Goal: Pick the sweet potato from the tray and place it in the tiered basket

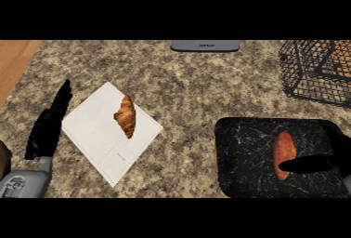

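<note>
left hand (49, 125) rests at nine o'clock, fingers straight, pointing toward twelve, grey forearm beneath. right hand (314, 163) enters at four o'clock, a finger extended toward nine.

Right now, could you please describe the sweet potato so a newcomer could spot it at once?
Find the black tray at the counter's lower right. The sweet potato lies on it, a reddish-orange oval under the right hand. The croissant is golden, ridged, and lies on white paper.

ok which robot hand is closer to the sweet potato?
Right. The right robot hand is at the sweet potato on the black tray; the left robot hand rests across the counter, left of the white sheet.
</note>
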